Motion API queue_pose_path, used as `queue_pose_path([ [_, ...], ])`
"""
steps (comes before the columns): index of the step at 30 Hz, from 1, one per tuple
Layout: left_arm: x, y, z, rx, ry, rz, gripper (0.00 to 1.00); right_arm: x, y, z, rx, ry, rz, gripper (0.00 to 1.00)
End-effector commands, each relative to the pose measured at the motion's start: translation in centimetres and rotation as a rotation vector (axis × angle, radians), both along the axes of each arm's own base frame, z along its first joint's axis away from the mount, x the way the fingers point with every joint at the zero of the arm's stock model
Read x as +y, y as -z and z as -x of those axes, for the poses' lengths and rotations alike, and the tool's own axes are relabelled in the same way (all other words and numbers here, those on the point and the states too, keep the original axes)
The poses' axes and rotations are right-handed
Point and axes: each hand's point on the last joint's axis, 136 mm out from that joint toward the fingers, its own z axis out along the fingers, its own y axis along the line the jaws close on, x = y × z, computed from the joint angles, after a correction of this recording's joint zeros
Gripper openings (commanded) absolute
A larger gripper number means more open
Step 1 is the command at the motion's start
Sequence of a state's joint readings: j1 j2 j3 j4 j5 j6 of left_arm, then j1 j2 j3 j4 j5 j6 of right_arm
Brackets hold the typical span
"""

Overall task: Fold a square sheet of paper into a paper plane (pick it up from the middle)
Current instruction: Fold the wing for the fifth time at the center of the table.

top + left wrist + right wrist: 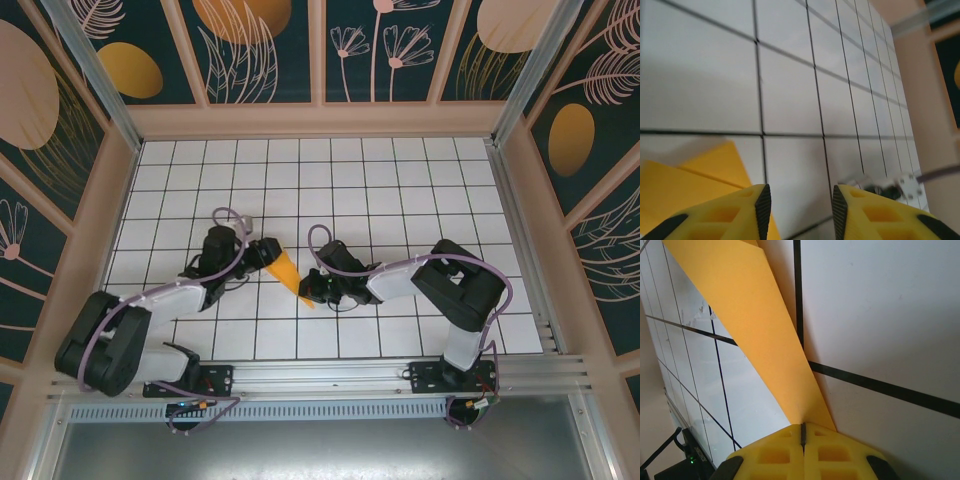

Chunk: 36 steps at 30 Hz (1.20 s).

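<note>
The paper plane (284, 268) is judged nearly finished, final creases left; its tip is pinched by right fingers (775, 452), left fingers (730, 217) released.

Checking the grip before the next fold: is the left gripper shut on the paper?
No: the left gripper is open, with bare table showing in its gap and the paper off to one side.

Top view: bright, even overhead light, sharp; faint soft shadows on counter (400, 180). Left wrist: grid blurred beyond left tool (801, 205), grey shadow band ahead. Right wrist: sharp; folded paper (755, 315) ahead of right tool (802, 432) casts soft shadow.
</note>
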<state>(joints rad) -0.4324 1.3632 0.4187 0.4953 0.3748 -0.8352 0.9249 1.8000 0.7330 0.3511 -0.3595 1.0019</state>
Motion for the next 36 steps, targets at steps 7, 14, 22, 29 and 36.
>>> queue_pose_path([
  [7, -2.4, 4.7, 0.9, 0.119, 0.058, 0.039, 0.38, -3.6, 4.7, 2.6, 0.101, 0.012, 0.183, 0.0],
  [14, 0.5, 9.0, 1.5, 0.23, -0.039, -0.139, 0.34, -1.1, -0.2, 1.1, -0.017, -0.061, 0.077, 0.0],
  [22, 0.4, 9.8, 2.3, 0.238, -0.005, -0.146, 0.34, 2.3, -2.3, 0.1, -0.055, -0.161, -0.015, 0.0],
  [29, 0.4, 9.8, 2.3, 0.243, -0.017, -0.133, 0.33, 0.0, 2.1, 1.4, 0.042, -0.14, 0.072, 0.0],
  [36, 1.0, 10.1, 2.2, 0.25, -0.053, -0.151, 0.31, -2.3, 1.4, 3.8, 0.087, -0.133, 0.021, 0.0],
])
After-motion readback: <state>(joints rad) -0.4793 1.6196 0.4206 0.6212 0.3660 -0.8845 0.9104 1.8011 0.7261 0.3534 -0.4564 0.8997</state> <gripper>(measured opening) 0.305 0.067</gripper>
